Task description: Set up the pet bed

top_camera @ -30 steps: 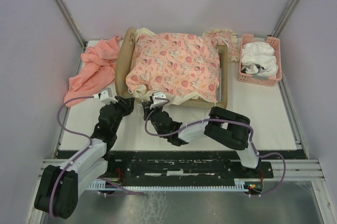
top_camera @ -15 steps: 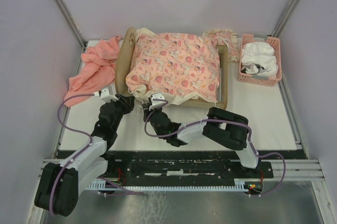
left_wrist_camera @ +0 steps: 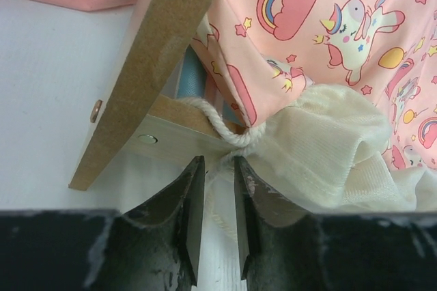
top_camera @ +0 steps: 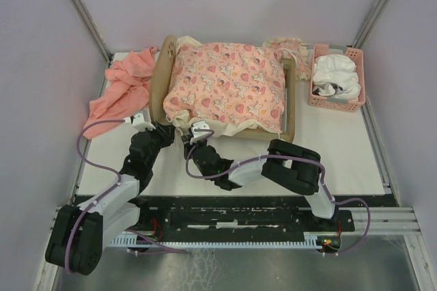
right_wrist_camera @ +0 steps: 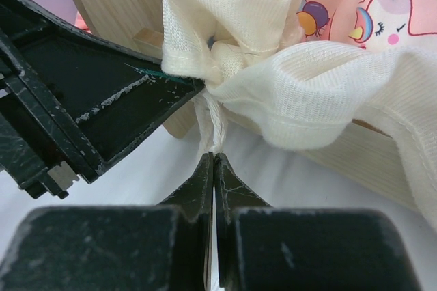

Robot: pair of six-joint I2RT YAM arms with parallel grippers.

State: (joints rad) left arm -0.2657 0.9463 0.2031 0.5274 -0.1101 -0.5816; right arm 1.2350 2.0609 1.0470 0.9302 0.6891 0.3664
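Far to the left of both sets of fingers, a crumpled salmon-pink cloth (top_camera: 123, 89) lies on the white table (top_camera: 341, 154) and has no part in this step. The step in hand looks to be tying the cushion down at the near left corner of the small light-wood pet bed (top_camera: 161, 82). The bed stands just beyond the fingers, filled by a pink unicorn-print cushion (top_camera: 229, 86). The left fingers (left_wrist_camera: 191, 216) stand narrowly parted just below that corner, with a cream strand (left_wrist_camera: 218, 168) running into the gap. Whether they pinch it or only straddle it I cannot tell. Only the left wrist view shows, straight above them, a twisted cream cord (left_wrist_camera: 220, 127) wrapped at the frame's rail. The right fingers (right_wrist_camera: 201, 188), just to the right, are pressed together on a thin cream string (right_wrist_camera: 213, 123) hanging from the bunched cream fabric edge (right_wrist_camera: 232, 24). Only this view shows a left fingertip touching that bunch. The next move, I judge, calls for drawing the two ends tight without letting the thin string slip. The top view alone gives the layout, including a pink plastic basket (top_camera: 336, 103) well to the right of the right fingers, but it hides the ties.
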